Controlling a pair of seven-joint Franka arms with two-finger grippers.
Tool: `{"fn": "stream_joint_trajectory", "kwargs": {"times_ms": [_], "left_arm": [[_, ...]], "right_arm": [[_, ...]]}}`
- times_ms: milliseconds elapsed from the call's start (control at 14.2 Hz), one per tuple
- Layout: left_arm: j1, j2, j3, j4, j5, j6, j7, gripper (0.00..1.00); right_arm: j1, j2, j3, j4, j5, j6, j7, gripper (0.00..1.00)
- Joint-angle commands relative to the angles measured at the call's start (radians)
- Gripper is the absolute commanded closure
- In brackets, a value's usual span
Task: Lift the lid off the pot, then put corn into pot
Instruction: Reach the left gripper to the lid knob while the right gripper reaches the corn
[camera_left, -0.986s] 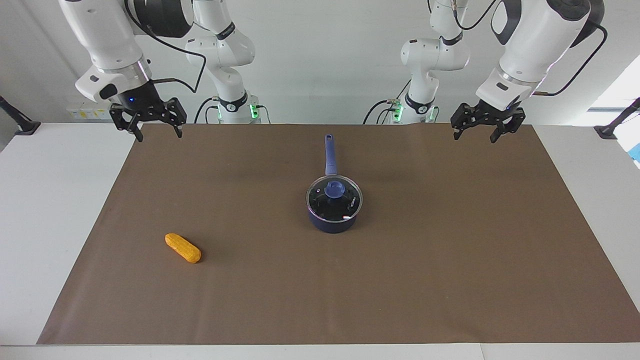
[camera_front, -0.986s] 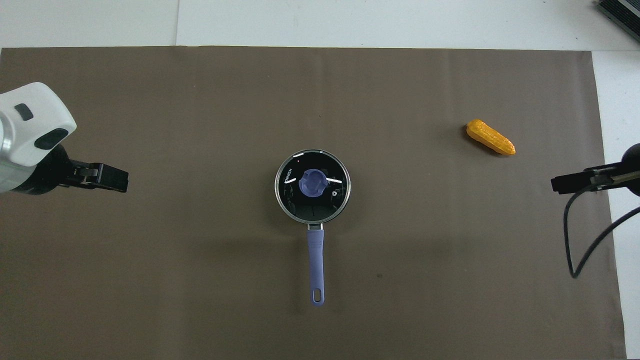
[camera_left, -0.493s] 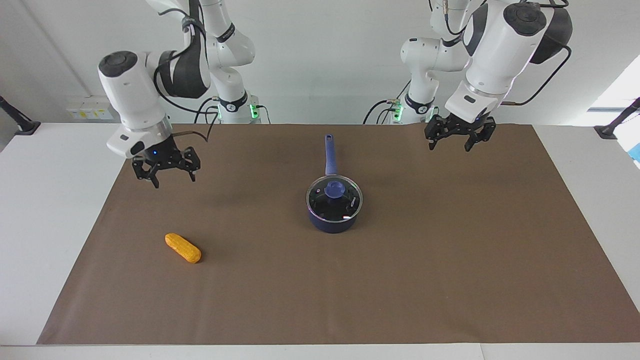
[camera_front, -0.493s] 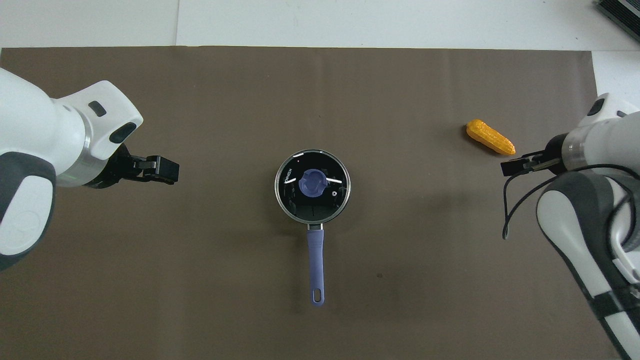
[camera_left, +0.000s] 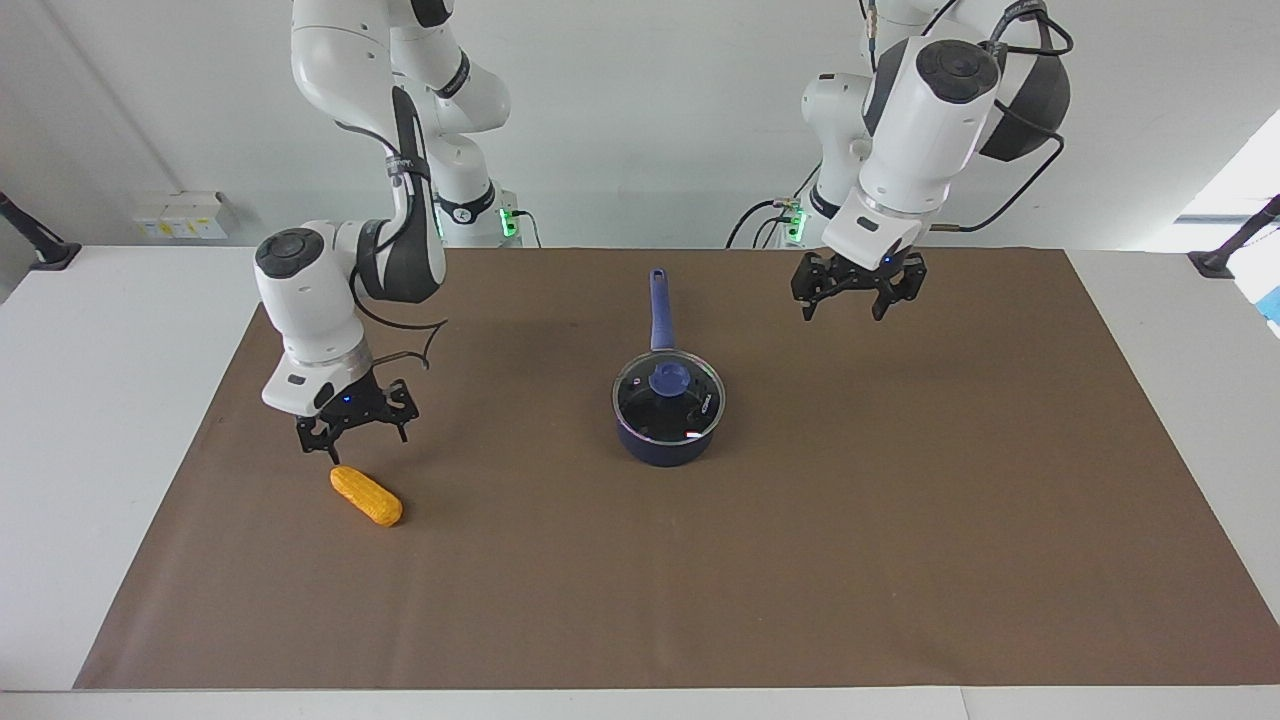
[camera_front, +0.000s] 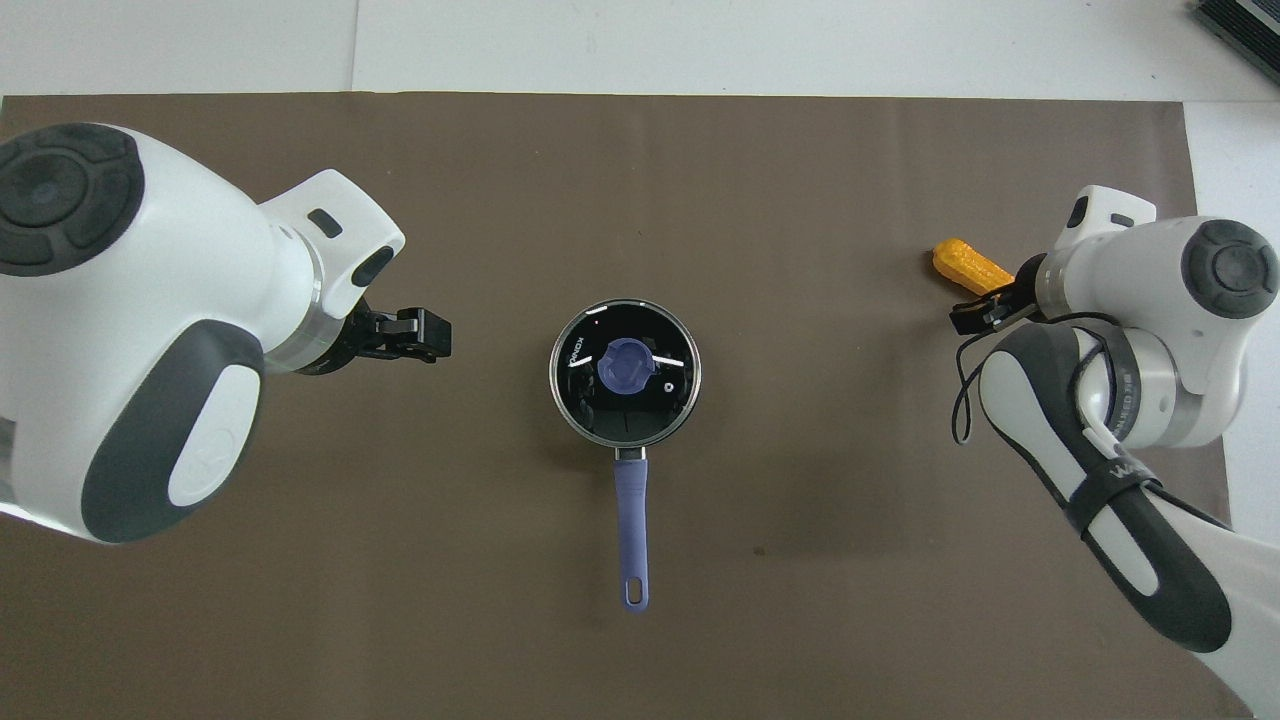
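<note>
The dark blue pot (camera_left: 668, 440) stands mid-mat with its long handle (camera_left: 659, 310) pointing toward the robots. The glass lid (camera_left: 690, 400) with its blue knob (camera_left: 668, 378) rests on it, also clear in the overhead view as lid (camera_front: 660, 400) on pot. The orange-yellow corn (camera_left: 366, 496) lies toward the right arm's end. My right gripper (camera_left: 355, 446) hangs open and empty just over the corn's end, covering only that end from above. Over the mat beside the pot hangs my left gripper (camera_left: 845, 310), open and empty, apart from the lid.
A brown mat (camera_left: 900, 560) covers most of the white table (camera_left: 100, 400). A black cable (camera_front: 960, 400) loops from the right wrist. A dark object (camera_front: 1240, 25) sits at the table corner farthest from the robots, off the mat.
Both arms swung down and out over the mat. The right gripper dropped to just above the corn; the left gripper moved lower and closer to the pot. Pot, lid and corn stayed put.
</note>
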Motion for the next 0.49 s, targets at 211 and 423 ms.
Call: {"fn": "stream_joint_trajectory", "kwargs": {"times_ms": [211, 423], "left_arm": [[-0.116, 0.048, 0.017, 0.001, 0.025, 0.073, -0.144, 0.00], [-0.194, 0.115, 0.015, 0.024, 0.102, 0.090, -0.221, 0.00]], "right_arm": [[-0.041, 0.119, 0.001, 0.094, 0.130, 0.062, -0.375, 0.00], [-0.047, 0.147, 0.002, 0.137, 0.213, 0.062, -0.485, 0.00]]}}
